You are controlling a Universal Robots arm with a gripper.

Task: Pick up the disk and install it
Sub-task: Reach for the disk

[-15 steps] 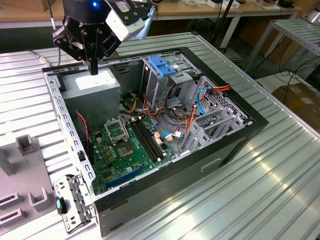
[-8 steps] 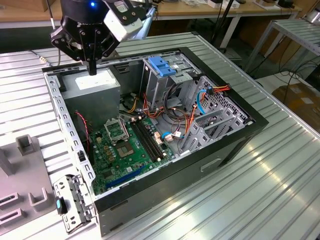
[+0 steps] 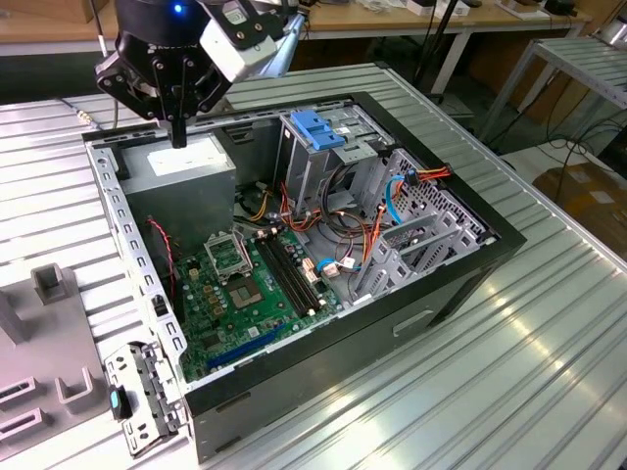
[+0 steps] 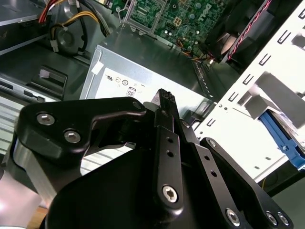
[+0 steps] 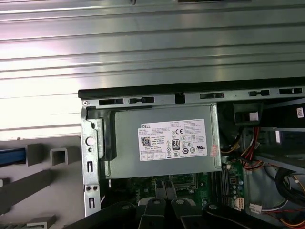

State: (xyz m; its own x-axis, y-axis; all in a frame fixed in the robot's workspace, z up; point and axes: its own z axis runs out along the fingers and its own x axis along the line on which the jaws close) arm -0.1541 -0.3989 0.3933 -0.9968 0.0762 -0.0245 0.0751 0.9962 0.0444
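Ribbed metal bench (image 3: 549,323) carries it all: my black pincer (image 3: 179,137), pressed together and empty, hangs over the silver power-supply box (image 3: 201,162), while the blue-railed dark grey disk (image 4: 282,137) sits outside the pale case wall (image 3: 122,225), which I might clip crossing.

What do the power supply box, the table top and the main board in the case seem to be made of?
The power supply box: probably sheet metal, dull grey, with folded edges and a white paper label. The table top: seemingly aluminium, ribbed and shiny, it reflects light in streaks. The main board: green laminate circuit board, likely fibreglass, with soldered parts.
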